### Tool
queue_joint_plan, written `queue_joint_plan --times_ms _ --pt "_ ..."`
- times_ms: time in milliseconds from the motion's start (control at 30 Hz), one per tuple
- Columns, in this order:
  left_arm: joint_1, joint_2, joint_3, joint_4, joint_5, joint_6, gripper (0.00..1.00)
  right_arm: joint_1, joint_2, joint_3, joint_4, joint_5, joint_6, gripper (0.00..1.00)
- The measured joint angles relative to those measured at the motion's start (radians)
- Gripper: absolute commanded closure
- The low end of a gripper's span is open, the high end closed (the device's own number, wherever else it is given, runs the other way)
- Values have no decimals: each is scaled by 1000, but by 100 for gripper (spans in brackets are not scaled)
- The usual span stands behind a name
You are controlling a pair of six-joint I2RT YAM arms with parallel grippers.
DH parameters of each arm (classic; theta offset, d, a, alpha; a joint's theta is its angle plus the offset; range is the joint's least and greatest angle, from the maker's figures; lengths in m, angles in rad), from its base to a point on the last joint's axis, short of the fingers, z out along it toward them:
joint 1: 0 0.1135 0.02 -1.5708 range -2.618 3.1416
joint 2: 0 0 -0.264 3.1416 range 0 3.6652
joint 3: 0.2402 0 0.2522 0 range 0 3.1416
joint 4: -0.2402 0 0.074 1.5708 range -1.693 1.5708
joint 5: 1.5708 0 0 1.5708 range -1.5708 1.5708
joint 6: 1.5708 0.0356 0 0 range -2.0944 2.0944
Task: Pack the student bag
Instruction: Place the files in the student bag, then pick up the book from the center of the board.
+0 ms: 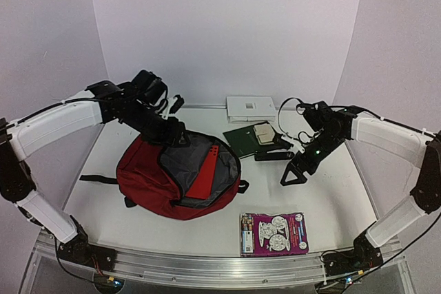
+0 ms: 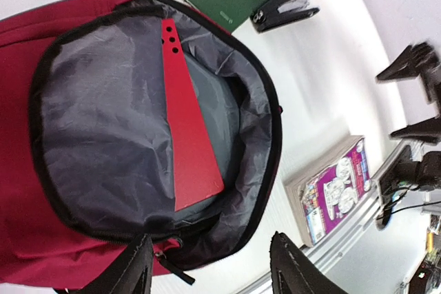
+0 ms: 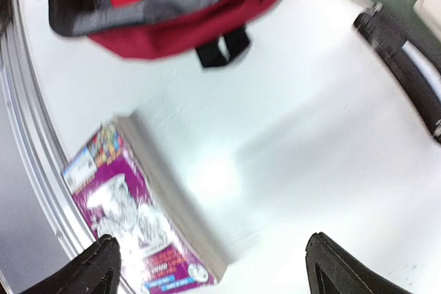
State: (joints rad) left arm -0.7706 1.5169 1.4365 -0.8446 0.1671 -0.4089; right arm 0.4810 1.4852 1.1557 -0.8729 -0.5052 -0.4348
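The student bag [image 1: 148,182], dark red with grey lining [image 2: 96,135], lies open on the left half of the table. A flat red folder [image 1: 205,173] sits inside its mouth [image 2: 187,149]. My left gripper [image 1: 176,134] hangs open just over the bag's back rim; in the left wrist view its fingers [image 2: 210,263] stand apart with nothing between them. Over bare table to the right of the bag is my right gripper [image 1: 295,173], open and empty [image 3: 210,253]. A purple book [image 3: 131,218] lies below it.
The purple book [image 1: 273,233] lies near the front edge. A green notebook [image 1: 242,141] with a small beige item [image 1: 263,132] on it, a black stapler [image 1: 274,153] and a white box [image 1: 250,108] sit behind the bag's right side.
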Motion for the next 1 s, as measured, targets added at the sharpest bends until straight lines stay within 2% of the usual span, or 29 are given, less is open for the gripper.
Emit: queue_joint_plan --times_ms 100,200,433,567,833,1000 --pt "1 -55 -18 2 -15 -31 33 -1 0 -13 -38 12 -42 9" --pt "1 -21 4 0 -38 -39 32 -3 2 -13 -42 30 -69 10" --pt "-2 288 280 -43 -43 -13 32 -90 174 110 -41 40 -81 11" --pt "-44 412 389 -58 -11 33 33 -130 199 160 -49 38 -134 11" --pt "-224 453 357 -71 84 59 34 -121 152 73 -211 5 -341 13" --pt "-271 459 312 -69 101 60 34 -42 109 -26 -284 3 -443 16"
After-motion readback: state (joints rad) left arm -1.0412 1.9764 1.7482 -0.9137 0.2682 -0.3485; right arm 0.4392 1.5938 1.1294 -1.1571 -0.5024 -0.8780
